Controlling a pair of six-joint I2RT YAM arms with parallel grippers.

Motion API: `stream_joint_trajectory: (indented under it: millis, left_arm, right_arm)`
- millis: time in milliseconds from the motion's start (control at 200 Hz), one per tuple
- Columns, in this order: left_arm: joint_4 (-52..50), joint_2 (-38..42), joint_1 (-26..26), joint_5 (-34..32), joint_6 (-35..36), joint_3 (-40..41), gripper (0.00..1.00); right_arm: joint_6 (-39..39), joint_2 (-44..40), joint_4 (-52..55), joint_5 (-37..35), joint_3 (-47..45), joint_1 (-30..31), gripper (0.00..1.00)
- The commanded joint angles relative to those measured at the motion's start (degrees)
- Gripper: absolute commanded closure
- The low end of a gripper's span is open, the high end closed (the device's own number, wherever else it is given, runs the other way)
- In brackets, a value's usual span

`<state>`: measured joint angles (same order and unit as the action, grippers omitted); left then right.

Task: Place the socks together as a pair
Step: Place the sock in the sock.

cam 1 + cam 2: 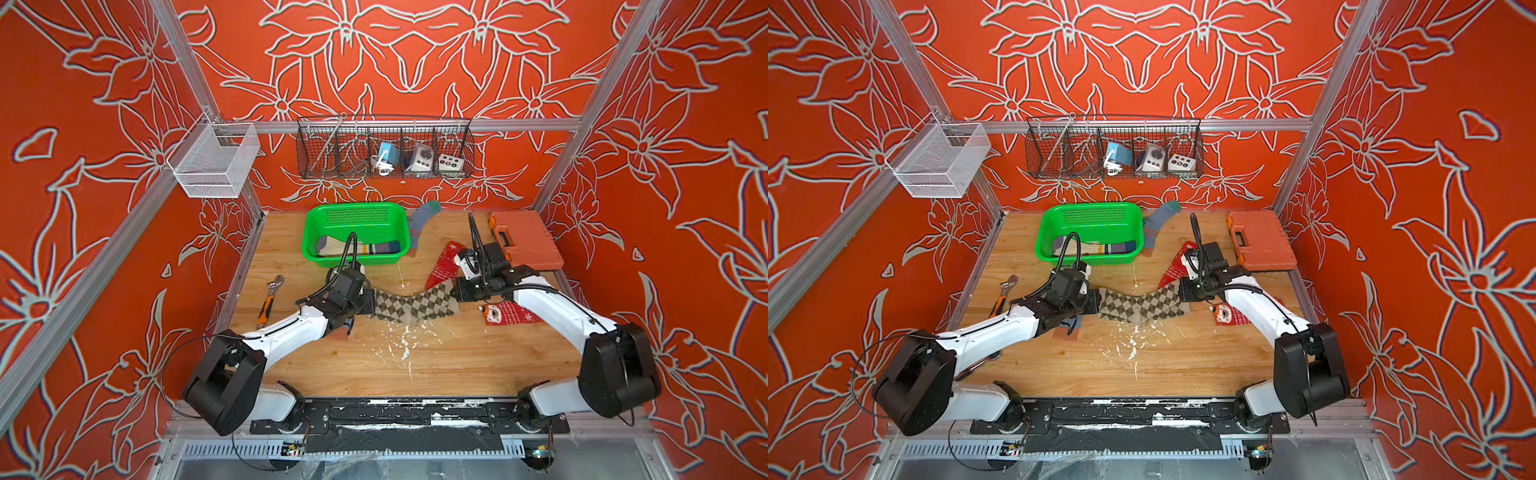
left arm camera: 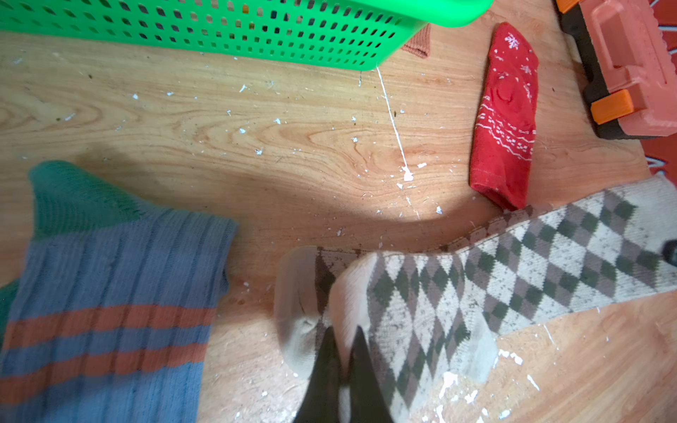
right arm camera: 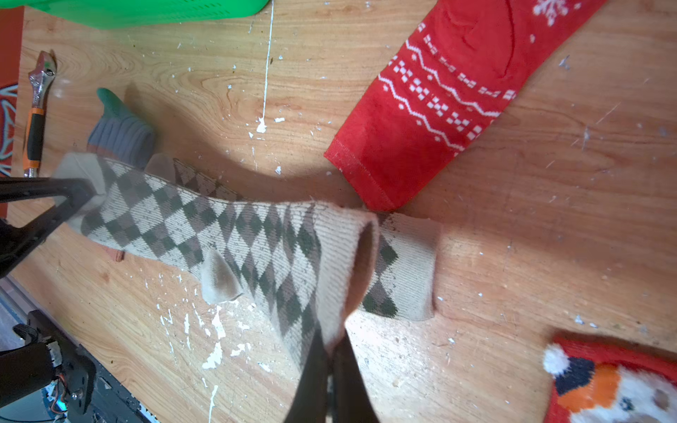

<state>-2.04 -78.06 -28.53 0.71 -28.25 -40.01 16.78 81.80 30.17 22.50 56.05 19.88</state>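
An olive-tan argyle sock (image 1: 415, 305) (image 3: 238, 234) hangs stretched just above the table between both arms. My left gripper (image 1: 372, 301) (image 2: 344, 331) is shut on its toe end. My right gripper (image 1: 455, 293) (image 3: 331, 337) is shut on its cuff. A second argyle sock (image 3: 406, 271) (image 2: 296, 293) lies flat right under it, mostly covered. Beside the cuffs lies a red snowflake sock (image 1: 442, 266) (image 2: 507, 121); another red sock (image 1: 509, 313) lies under the right arm. One blue orange-striped sock (image 2: 110, 293) lies under my left wrist, another (image 1: 422, 224) by the basket.
A green basket (image 1: 316, 220) at the back holds beige striped socks (image 1: 361, 248). An orange tool case (image 1: 528, 241) lies at the back right and a wrench (image 1: 269, 299) at the left edge. White flecks litter the wooden table (image 1: 374, 365).
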Motion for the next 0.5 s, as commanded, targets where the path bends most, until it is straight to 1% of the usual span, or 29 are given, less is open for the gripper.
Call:
stream_joint_trajectory:
  millis: [0,215,495]
  left_arm:
    - [-0.8,-1.9,0.4,-0.7,1.1,-0.1,1.00]
    - [0.0,-4.4,0.7,-3.1,1.4,0.1,1.00]
    - [2.0,-6.7,0.8,-4.1,1.9,0.9,1.00]
  right_arm:
    - [-1.4,0.8,0.1,-0.4,-0.6,-0.4,1.00]
    - [-1.3,2.9,-1.2,-2.1,-1.2,-0.5,1.00]
    - [-1.1,5.8,-2.4,-4.3,-2.4,-0.5,1.00]
